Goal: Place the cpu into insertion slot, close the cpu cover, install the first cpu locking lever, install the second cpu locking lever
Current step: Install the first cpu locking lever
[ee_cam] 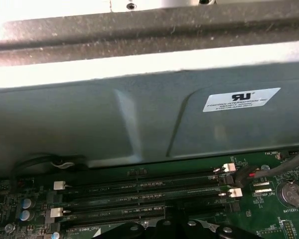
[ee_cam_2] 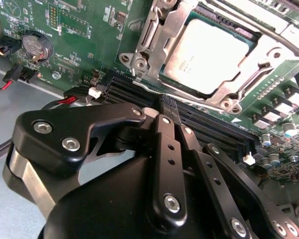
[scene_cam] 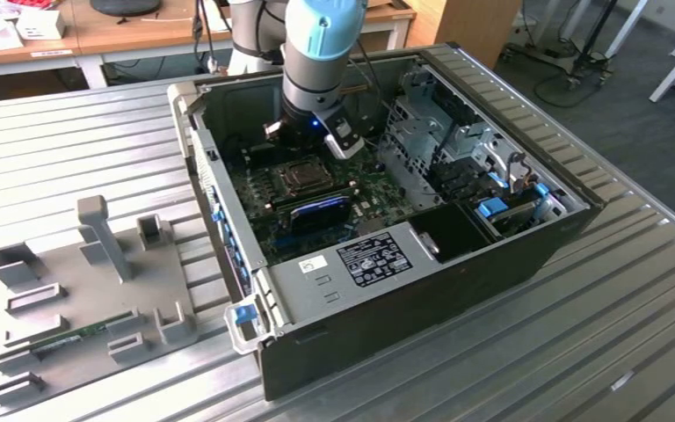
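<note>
Cpu, dull grey and square, sits framed under silvery cpu cover; fingers pressed together.

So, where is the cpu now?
In the second wrist view, the cpu lies framed by the cpu cover on the motherboard, next to the memory slots.

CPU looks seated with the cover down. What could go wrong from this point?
The gripper sits low over the memory slots beside the cpu cover; a sideways move may hit their white latches. The red wire lies close to its linkage and might snag. Whether the lever across the cover's corner is hooked cannot be told; if loose, the cover could lift off the cpu.
</note>
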Controlling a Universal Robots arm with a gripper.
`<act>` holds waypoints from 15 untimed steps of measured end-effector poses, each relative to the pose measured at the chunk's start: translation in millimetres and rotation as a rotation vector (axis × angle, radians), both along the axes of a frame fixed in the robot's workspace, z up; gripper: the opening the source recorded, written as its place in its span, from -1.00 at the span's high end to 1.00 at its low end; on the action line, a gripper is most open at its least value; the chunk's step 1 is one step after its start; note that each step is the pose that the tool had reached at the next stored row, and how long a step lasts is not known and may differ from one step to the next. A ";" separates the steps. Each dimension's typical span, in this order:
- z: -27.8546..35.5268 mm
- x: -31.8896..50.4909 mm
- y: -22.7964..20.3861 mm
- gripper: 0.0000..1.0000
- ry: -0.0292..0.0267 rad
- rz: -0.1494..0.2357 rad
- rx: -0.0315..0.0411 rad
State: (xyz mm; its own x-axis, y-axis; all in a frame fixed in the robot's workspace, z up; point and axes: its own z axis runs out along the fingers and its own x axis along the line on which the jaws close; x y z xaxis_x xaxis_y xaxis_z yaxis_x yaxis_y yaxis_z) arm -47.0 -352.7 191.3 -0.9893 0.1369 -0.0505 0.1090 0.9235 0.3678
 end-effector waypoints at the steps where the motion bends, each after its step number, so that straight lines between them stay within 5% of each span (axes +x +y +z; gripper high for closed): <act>1: 0.4 0.0 0.0 0.80 0.0002 0.000 -0.0004; 10: 0.8 0.0 -0.1 0.80 0.0000 -0.060 -0.0001; 15: 0.8 0.0 -0.1 0.80 0.0000 -0.062 0.0000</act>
